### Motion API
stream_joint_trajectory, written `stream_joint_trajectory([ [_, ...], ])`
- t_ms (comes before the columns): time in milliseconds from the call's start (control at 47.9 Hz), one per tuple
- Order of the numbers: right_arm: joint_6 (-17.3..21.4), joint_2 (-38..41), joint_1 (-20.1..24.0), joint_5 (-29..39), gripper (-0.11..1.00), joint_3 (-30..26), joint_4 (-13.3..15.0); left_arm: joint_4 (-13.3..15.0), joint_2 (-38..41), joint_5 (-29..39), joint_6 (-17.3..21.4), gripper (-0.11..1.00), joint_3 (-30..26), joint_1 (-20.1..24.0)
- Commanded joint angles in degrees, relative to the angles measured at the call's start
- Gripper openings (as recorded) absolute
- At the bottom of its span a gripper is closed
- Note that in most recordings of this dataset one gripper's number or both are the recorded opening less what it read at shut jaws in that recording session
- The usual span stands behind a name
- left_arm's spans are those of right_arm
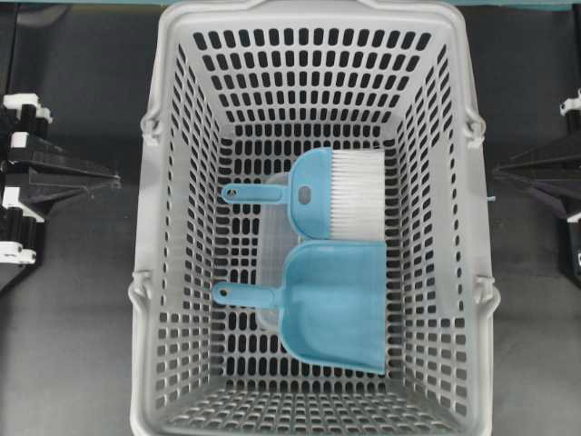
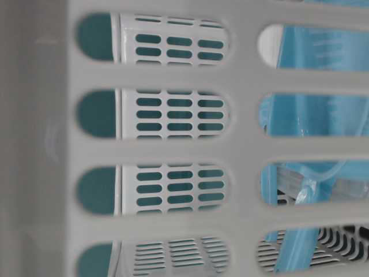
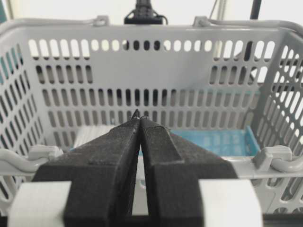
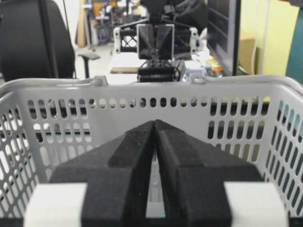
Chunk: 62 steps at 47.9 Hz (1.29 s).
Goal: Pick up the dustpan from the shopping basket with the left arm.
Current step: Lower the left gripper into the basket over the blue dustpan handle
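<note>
From the table-level view I learn little: the near wall of the shopping basket point(image 2: 173, 151) fills the frame, blurred and out of focus, and through its slots on the right I catch only slices of light-blue plastic, too broken up to tell which tool they belong to. In my left wrist view, the dustpan point(image 3: 215, 141) shows only as a blue strip behind the basket's near rim, and my own fingers block the left end of it. The overhead view cuts off both my arms at the picture's edges, so only their tips show beside the basket.

My left claw point(image 3: 138, 115) is closed, the two black pads pressed tip to tip, holding nothing and touching nothing; it sits outside the basket, just short of the near rim. My right claw point(image 4: 154, 124) is likewise closed and empty, outside the opposite wall of the basket.

Inside the basket, seen from above, the dustpan point(image 1: 331, 304) lies flat on the floor toward the right wall, its handle pointing toward my left side. Just beyond it lies the hand brush point(image 1: 336, 193), white bristles toward the right wall, its handle parallel to the dustpan's. A clear, pale piece I cannot identify lies partly under both.
</note>
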<state>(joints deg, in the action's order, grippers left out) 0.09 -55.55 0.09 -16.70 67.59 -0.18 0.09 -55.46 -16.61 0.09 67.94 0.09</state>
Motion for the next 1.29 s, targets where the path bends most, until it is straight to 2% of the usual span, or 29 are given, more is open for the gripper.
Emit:
stream_joint_trajectory([
  [0,0.9,0.1,0.5,-0.4,0.00,-1.1,-0.4,-2.6,1.2,4.8,-1.5,0.06,-6.9,-1.8],
  [83,1.2,-0.6,0.6,0.4,0.00,-1.1,-0.9,-2.6,2.9,13.2,-1.6,0.00,-12.7,-2.2],
  [167,1.8,-1.1,0.5,1.7,0.00,-1.1,-0.9,-2.6,6.0,23.6,-1.5,0.00,-19.4,-3.0],
  [313,2.2,-1.8,0.6,4.1,0.00,-1.1,-0.9,-2.6,15.3,41.7,-1.0,0.00,-33.0,-4.9],
  [417,2.4,-1.8,0.6,5.4,0.00,-1.1,-0.9,-2.6,23.0,51.2,-1.0,0.00,-41.7,-6.2],
  [751,2.4,-1.9,1.3,5.7,0.00,-1.1,-1.0,-2.6,43.2,72.2,-1.8,0.00,-60.1,-9.1],
  [918,2.4,-1.9,2.2,5.7,0.00,-0.9,-1.0,-2.6,48.9,77.5,-2.4,0.00,-64.5,-10.7],
  [1189,2.4,-2.0,3.3,5.8,0.00,-0.9,-1.0,-2.6,54.1,78.5,-7.0,0.02,-65.0,-12.2],
  [1231,2.4,-2.0,3.4,5.8,0.00,-0.9,-1.0,-2.6,54.5,78.6,-7.7,0.07,-65.0,-12.3],
  [1273,2.4,-2.0,3.6,5.7,0.00,-0.9,-1.0,-2.6,54.8,78.7,-8.3,0.16,-65.1,-12.4],
])
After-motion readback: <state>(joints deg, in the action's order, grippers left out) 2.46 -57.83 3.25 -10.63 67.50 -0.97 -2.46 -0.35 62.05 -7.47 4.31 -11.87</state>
